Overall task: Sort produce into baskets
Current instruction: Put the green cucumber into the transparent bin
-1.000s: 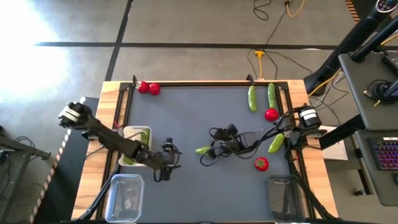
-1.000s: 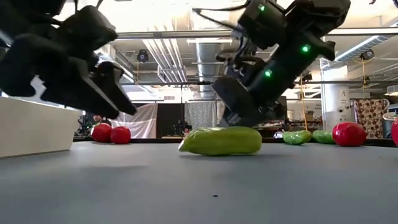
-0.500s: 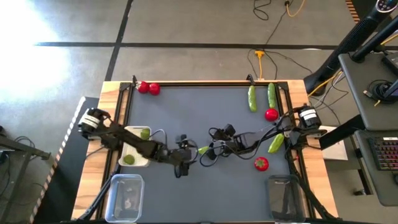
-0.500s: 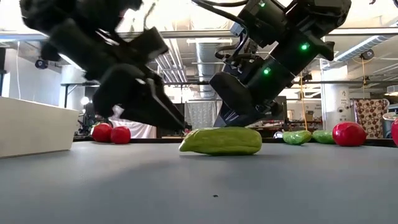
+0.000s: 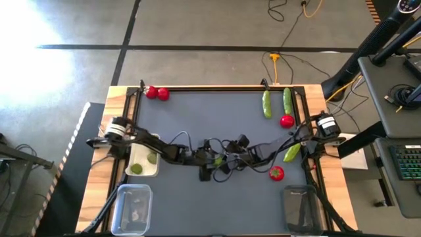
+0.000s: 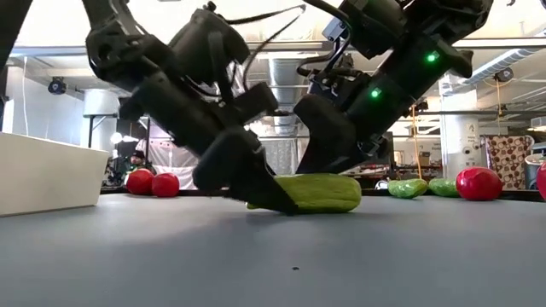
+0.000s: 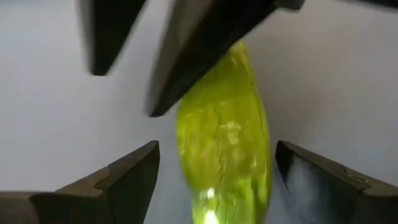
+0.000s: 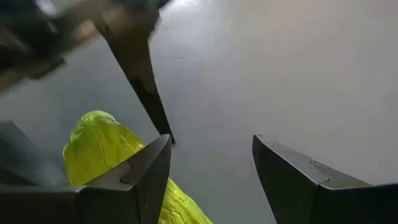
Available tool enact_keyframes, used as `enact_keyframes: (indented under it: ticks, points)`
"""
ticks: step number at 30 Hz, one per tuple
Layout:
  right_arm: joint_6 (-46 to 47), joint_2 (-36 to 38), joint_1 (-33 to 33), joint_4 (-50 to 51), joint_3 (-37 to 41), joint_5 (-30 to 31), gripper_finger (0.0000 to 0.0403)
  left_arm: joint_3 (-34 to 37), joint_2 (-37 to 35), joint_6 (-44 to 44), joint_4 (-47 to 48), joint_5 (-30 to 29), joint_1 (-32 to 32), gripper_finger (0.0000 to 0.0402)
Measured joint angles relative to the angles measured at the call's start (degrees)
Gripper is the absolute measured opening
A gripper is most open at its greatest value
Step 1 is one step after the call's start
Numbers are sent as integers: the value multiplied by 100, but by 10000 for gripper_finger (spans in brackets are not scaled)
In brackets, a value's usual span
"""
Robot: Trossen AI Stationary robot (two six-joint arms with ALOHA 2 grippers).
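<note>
A long green cucumber (image 5: 216, 158) lies on its side on the grey table near the middle; it also shows in the low view (image 6: 317, 193). My left gripper (image 5: 208, 162) reaches in from the table's left, open, one finger on each side of the cucumber's near-left end (image 7: 224, 143). My right gripper (image 5: 227, 158) reaches in from the right, open, at the cucumber's other end (image 8: 102, 146). The white tray (image 5: 141, 172) at the left holds two limes (image 5: 152, 157). My left gripper's fingers (image 7: 127, 180) stand on either side of the cucumber with small gaps showing; I cannot tell whether they touch it. My right gripper has one finger (image 7: 205, 50) over the cucumber's far end; I cannot tell whether it touches. The cucumber rests on the table.
Two red pieces (image 5: 157, 93) lie at the far left corner. Two cucumbers (image 5: 266, 104) and a red piece (image 5: 287, 121) lie far right; another cucumber (image 5: 291, 151) and red piece (image 5: 276, 173) at the right. Clear tubs stand near left (image 5: 133, 209) and near right (image 5: 301, 209).
My left gripper has swept from beside the white tray toward the table's right, down to the table top, until its open fingers straddle the cucumber's left end. The cucumber and my right gripper have stayed in place.
</note>
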State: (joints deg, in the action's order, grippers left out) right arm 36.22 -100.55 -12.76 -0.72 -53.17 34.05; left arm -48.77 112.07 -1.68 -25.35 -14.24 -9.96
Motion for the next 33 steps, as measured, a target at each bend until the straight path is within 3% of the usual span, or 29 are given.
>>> enact_keyframes:
  ticks: [9, 18, 20, 26, 33]
  points:
    - [20, 292, -191, 320, -11, -1, 219, -498, 457, 80, -29, -16, -17, 286]
    - [620, 1011, -515, 1495, -9, 503, 219, -354, 239, 77, 225, -1, -231, 171]
    - [702, 1107, -587, 1645, -9, 720, 219, -325, 25, 81, 605, 8, -375, 152]
    - [733, 1132, -682, 1672, -9, 917, 219, -295, -1236, -56, 2207, -48, -1054, 154]
    - [696, 1016, -675, 1667, -2, 965, 219, -295, -2930, -377, 4415, -1709, -2265, 170]
